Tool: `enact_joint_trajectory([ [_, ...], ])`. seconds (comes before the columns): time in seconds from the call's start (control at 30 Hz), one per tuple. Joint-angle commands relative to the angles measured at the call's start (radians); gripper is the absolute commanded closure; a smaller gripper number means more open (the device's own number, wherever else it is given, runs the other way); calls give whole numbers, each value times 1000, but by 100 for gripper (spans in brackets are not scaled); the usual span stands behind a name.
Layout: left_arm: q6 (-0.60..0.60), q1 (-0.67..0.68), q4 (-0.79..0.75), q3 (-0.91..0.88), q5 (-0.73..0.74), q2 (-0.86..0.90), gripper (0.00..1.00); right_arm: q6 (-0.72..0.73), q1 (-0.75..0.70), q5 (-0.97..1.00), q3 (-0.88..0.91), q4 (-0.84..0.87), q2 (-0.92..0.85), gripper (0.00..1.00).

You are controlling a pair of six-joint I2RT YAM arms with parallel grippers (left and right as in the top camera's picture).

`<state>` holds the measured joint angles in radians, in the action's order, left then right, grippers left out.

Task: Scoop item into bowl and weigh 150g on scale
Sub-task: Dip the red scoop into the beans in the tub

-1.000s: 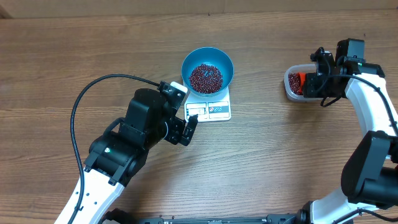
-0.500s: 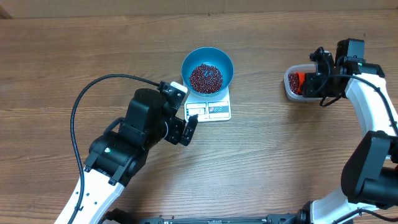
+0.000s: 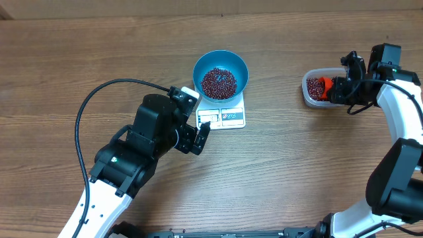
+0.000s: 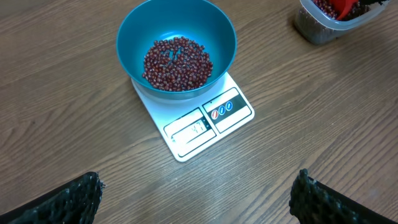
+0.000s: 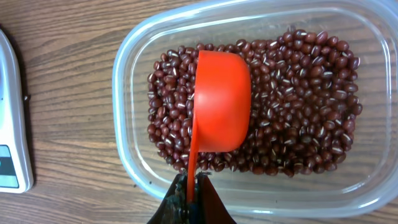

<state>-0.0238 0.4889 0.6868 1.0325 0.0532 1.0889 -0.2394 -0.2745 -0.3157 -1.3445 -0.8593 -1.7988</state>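
Nearest its wrist camera, the right gripper (image 5: 189, 196) had its jaws pressed together on the thin handle of the orange plastic measuring scoop (image 5: 221, 102), pinching it edge-on. Just beyond, the scoop's cup lay in the small dark red-brown beans (image 5: 298, 106) filling the clear rounded-rectangular plastic tub (image 5: 119, 81), with its rounded back turned to the camera. The step in hand looked like loading another scoopful. Doing it well called for pushing the cup under the beans, rolling its mouth upward before lifting, and taking a modest load. The load then had to be carried level, since the tub sat well apart from the target.

Across the table, the left gripper (image 4: 193, 205) hung with its jaws spread wide, its black fingers (image 4: 68, 199) holding and touching nothing. Past them stood the small flat white rectangular scale (image 4: 208, 121). On its platform, behind the display strip, sat the round bright blue bowl (image 4: 225, 43) with a shallow heap of beans in it. The display was too blurred to read, so the last pours were best made slowly.
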Motion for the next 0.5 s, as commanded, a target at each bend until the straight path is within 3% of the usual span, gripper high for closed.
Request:
enact_joint_trajectory([
  [0.0, -10, -5, -2, -2, 15, 3, 0, 2, -10, -20, 16, 6, -20, 96],
  [0.47, -10, -5, -3, -2, 15, 3, 0, -2, -10, -102, 16, 11, -76, 96],
])
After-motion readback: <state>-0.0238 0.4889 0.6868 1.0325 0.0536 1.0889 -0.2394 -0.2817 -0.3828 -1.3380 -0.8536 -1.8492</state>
